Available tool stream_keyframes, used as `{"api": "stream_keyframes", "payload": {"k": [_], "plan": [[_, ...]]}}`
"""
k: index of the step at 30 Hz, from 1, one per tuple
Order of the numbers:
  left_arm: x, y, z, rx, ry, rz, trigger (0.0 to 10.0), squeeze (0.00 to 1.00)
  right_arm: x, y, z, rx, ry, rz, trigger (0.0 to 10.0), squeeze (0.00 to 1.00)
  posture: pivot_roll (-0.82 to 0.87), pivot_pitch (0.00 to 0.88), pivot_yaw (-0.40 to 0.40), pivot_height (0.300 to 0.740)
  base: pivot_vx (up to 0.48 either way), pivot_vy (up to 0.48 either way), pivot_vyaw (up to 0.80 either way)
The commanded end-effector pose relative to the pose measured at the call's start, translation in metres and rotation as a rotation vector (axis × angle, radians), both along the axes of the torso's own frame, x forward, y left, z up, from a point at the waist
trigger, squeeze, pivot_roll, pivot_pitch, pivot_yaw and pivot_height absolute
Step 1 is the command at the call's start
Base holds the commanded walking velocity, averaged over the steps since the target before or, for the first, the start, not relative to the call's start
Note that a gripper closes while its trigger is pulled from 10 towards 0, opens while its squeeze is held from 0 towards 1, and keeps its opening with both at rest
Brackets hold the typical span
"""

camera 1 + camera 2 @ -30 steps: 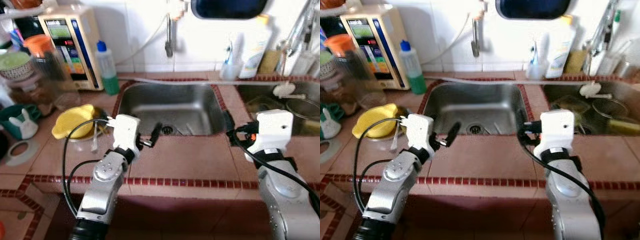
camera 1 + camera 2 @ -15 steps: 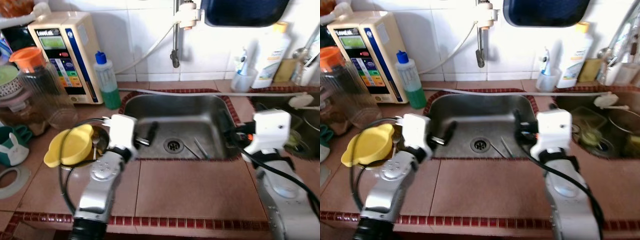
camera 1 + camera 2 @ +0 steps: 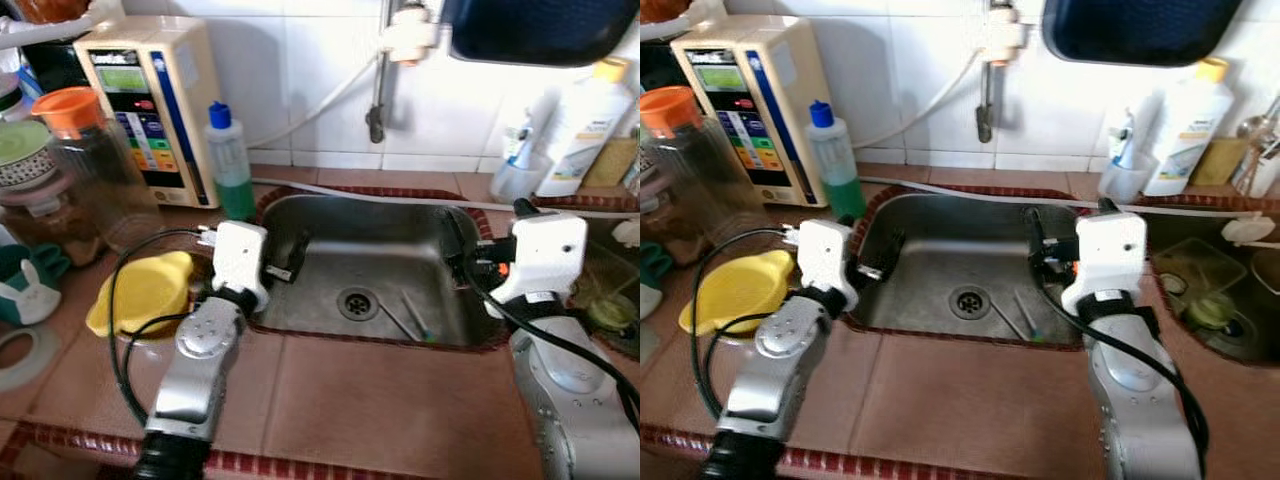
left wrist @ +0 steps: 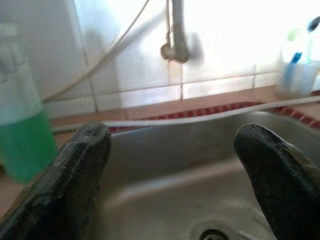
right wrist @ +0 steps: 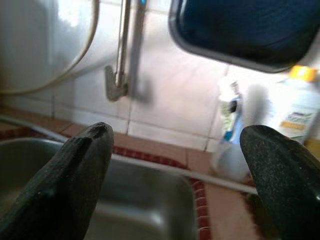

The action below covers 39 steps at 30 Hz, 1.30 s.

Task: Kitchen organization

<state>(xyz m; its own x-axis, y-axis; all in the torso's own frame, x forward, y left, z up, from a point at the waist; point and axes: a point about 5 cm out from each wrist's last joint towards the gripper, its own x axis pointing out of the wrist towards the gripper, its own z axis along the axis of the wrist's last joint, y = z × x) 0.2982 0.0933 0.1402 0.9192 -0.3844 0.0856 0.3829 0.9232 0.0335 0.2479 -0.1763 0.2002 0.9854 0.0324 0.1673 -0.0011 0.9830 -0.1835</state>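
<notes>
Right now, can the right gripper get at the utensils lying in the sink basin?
Probably yes. The right gripper hangs open over the basin's right rim, and the utensils lie uncovered on the sink floor beside the drain, just below it, with nothing between.

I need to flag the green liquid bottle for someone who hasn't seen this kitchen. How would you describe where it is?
Start at the steel sink set into the red-tiled counter. At the sink's back left corner, against the white wall, stands the green liquid bottle, just right of the beige box with coloured buttons. It is the one clear bottle with a blue cap and green liquid in its lower part.
</notes>
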Motion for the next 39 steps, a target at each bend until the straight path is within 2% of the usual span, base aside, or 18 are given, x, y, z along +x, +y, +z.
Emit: {"api": "stream_keyframes", "payload": {"k": [1, 11, 16, 24, 28, 31, 39], "plan": [[0.002, 0.01, 0.001, 0.016, -0.003, 0.037, 10.0, 0.0, 0.001, 0.006, 0.002, 0.003, -0.006, 0.025, 10.0, 0.0, -0.03, 0.0, 0.019, 0.74, 0.0, 0.0, 0.0], [0.003, 0.012, 0.001, 0.01, 0.007, 0.069, 10.0, 0.0, 0.002, 0.008, 0.0, 0.015, 0.002, 0.037, 10.0, 0.0, -0.03, 0.0, 0.018, 0.74, 0.0, 0.0, 0.0], [0.003, 0.019, 0.0, 0.057, -0.021, 0.089, 10.0, 0.0, 0.002, 0.01, 0.002, 0.026, 0.0, 0.048, 10.0, 0.0, -0.02, 0.0, 0.012, 0.74, 0.0, 0.0, 0.0], [-0.001, 0.023, -0.001, 0.064, -0.023, 0.117, 10.0, 0.0, 0.002, 0.011, 0.001, 0.03, 0.008, 0.055, 10.0, 0.0, -0.02, 0.0, 0.009, 0.74, 0.0, 0.0, 0.0], [0.0, 0.027, 0.005, 0.135, -0.092, 0.177, 10.0, 0.0, 0.003, 0.012, 0.0, 0.045, 0.015, 0.067, 10.0, 0.0, -0.02, 0.0, 0.006, 0.74, 0.0, 0.0, 0.0], [-0.003, 0.032, 0.002, 0.153, -0.097, 0.196, 10.0, 0.0, 0.002, 0.014, 0.001, 0.049, 0.018, 0.084, 10.0, 0.0, -0.02, 0.0, 0.003, 0.74, 0.0, 0.0, 0.0], [-0.005, 0.032, -0.001, 0.144, -0.083, 0.19, 10.0, 0.0, 0.003, 0.014, 0.001, 0.047, 0.023, 0.084, 10.0, 0.0, -0.02, 0.0, 0.004, 0.74, 0.0, 0.0, 0.0]]}}
